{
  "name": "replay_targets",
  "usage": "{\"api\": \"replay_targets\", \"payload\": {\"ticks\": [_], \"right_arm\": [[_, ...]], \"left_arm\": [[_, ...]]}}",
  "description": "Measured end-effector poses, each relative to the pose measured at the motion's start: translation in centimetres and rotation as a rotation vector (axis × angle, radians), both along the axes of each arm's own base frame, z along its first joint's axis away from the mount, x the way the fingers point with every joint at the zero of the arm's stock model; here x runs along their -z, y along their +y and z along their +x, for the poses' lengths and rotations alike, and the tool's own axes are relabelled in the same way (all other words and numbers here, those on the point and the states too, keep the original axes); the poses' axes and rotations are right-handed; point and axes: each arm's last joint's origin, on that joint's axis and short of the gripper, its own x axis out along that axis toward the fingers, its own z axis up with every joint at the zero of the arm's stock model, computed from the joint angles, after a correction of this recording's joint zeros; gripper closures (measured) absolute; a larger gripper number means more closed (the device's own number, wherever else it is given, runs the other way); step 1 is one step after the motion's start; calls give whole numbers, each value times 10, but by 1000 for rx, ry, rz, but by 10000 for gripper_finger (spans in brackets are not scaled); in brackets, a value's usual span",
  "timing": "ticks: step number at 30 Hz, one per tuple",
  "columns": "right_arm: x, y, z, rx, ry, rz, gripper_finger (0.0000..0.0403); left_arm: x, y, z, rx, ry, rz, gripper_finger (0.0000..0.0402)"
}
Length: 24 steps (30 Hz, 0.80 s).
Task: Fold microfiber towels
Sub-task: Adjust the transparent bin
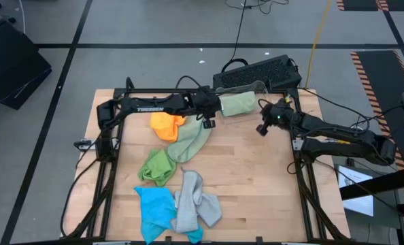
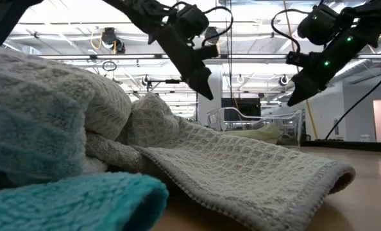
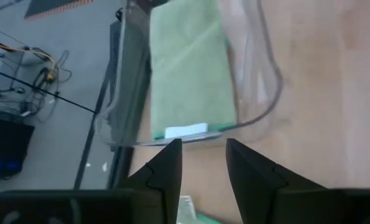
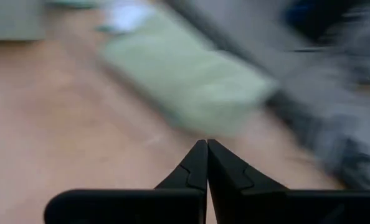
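Hovering with fingers parted and empty, the left gripper (image 3: 200,171) faces the clear bin (image 3: 260,93) just ahead, which holds one folded pale green towel (image 3: 188,68). Right gripper (image 4: 207,163), fingers pressed together, hangs beside the bin. Unfolded towels (image 1: 178,177) lie to the left and nearer the table's front.

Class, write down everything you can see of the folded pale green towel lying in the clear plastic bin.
The folded pale green towel is a soft, finely textured cloth folded into a neat flat rectangle. A small white tag shows at one short edge. It lies flat inside the clear plastic bin at the table's far edge, filling most of its floor. Nothing grips it: the left gripper hovers open just outside the bin.
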Motion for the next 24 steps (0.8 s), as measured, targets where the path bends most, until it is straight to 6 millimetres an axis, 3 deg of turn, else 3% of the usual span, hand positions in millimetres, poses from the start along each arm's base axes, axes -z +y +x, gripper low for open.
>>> {"api": "replay_targets", "payload": {"ticks": [3,6,12,16,24], "right_arm": [[-5,-8,-4,179,30,-135,403],[-8,-18,-8,249,16,-180,403],[0,-36,-14,298,-4,-93,403],[6,-48,-13,267,-60,-9,403],[13,-50,-9,210,-94,82,403]], "left_arm": [[0,-7,-1,-2,23,-27,277],[2,-11,-2,-22,32,-58,277],[18,-14,-5,-94,61,-139,277],[18,-13,-2,-128,-18,-158,277],[34,-8,-3,-94,-99,-165,277]]}}
